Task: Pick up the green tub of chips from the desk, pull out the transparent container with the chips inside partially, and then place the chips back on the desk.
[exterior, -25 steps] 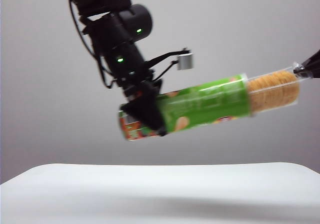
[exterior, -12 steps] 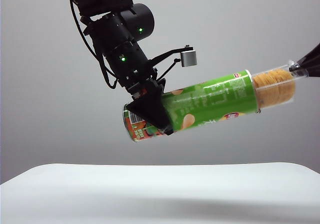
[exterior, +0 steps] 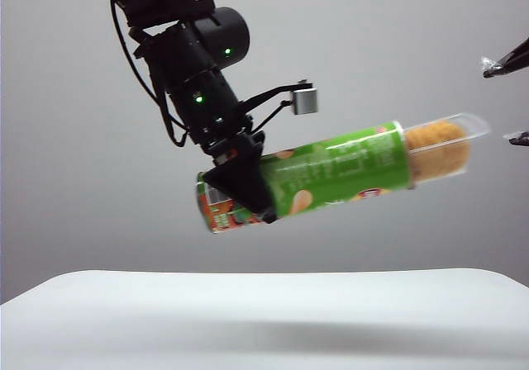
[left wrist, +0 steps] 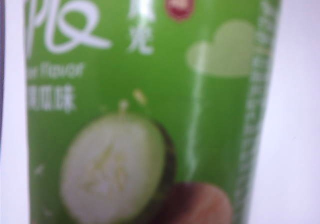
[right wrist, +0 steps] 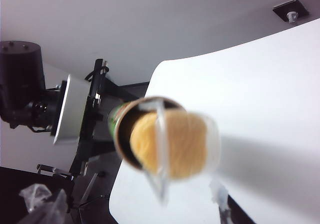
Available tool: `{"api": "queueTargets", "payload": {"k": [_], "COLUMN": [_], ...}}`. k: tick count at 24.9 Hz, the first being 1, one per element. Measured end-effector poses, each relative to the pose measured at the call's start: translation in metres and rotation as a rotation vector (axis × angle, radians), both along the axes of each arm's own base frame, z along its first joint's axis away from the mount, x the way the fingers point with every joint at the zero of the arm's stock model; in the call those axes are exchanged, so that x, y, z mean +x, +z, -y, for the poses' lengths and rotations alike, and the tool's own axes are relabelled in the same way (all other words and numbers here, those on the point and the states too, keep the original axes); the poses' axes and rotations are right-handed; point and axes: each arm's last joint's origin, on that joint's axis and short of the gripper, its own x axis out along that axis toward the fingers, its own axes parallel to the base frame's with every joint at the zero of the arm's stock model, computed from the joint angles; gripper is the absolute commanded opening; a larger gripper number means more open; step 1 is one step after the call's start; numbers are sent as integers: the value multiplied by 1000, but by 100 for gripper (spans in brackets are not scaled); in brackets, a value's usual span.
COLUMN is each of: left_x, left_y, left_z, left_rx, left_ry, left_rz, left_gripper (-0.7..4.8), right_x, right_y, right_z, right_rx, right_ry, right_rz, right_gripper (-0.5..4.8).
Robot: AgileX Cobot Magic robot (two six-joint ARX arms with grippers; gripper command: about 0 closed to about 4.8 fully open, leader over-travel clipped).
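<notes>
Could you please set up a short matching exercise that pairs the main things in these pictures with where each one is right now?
Things:
1. long bright-green cardboard chip tub
2. clear thin plastic tray of golden chips
3. right pincer
4. plain white desk

Places or states:
A. open, off the tray's end
B. below, bare
C. gripped in the left pincer
D. sticking partly out of the tub

Pairs: 1-C, 2-D, 3-A, 4-B
</notes>
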Motion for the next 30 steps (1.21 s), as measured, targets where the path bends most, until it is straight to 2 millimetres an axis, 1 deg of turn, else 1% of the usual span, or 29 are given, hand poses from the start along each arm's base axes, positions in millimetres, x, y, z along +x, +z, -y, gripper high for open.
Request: {"api": "queueTargets", "payload": {"k": [1, 2, 3, 5, 7, 9, 10, 11, 12, 13, 14, 15, 16, 18, 19, 22, 24, 25, 26, 28, 30], "left_x": [2, 5, 7, 7, 3, 0, -2, -2, -3, -3, -2, -2, -2, -2, -1, -1, -3, -4, -5, -4, -1], "left_y": [0, -1, -1, -5, -8, -10, -10, -10, -10, -10, -10, -10, -10, -10, -10, -10, -10, -11, -15, -22, -37], "left_z": [-4, -11, -15, -30, -35, -37, -38, -38, -38, -38, -38, -38, -38, -38, -38, -37, -37, -37, -37, -36, -35], "left_rx": [5, 18, 27, 90, 153, 184, 195, 196, 193, 191, 187, 185, 184, 181, 179, 163, 132, 97, 79, 76, 101], "left_ry": [15, 54, 76, 132, 152, 155, 164, 172, 186, 192, 206, 211, 212, 212, 212, 207, 188, 170, 159, 153, 156], "left_rz": [0, -15, -28, -93, -141, -170, -195, -202, -212, -215, -219, -220, -219, -216, -215, -224, -256, -286, -317, -346, -384], "left_gripper": [263, 263, 263, 263, 263, 263, 263, 263, 263, 263, 263, 263, 263, 263, 263, 264, 263, 263, 263, 264, 264], "right_x": [0, 0, -1, -3, -8, -9, -11, -12, -14, -15, -16, -18, -22, -28, -35, -48, -58, -68, -76, -85, -93], "right_y": [0, 0, 0, 6, 14, 27, 41, 49, 65, 73, 87, 92, 104, 112, 113, 114, 114, 114, 114, 114, 113], "right_z": [1, 1, 1, -1, -2, -2, -3, -4, -4, -5, -7, -9, -15, -25, -36, -60, -72, -79, -84, -88, -88], "right_rx": [2, 2, -4, -31, -60, -101, -154, -188, -249, -284, -389, -452, -597, -649, -647, -671, -729, -770, -765, -737, -722], "right_ry": [-2, -2, 5, 37, 40, 34, 3, -20, -43, -52, -88, -113, -174, -152, -97, -3, 11, 24, 36, 52, 45], "right_rz": [1, 1, 13, 81, 142, 204, 243, 252, 254, 248, 205, 166, 73, 35, 27, 26, 18, 25, 42, 62, 75], "right_gripper": [257, 216, 193, 192, 192, 192, 193, 192, 192, 191, 188, 188, 188, 188, 188, 188, 189, 189, 189, 189, 189]}}
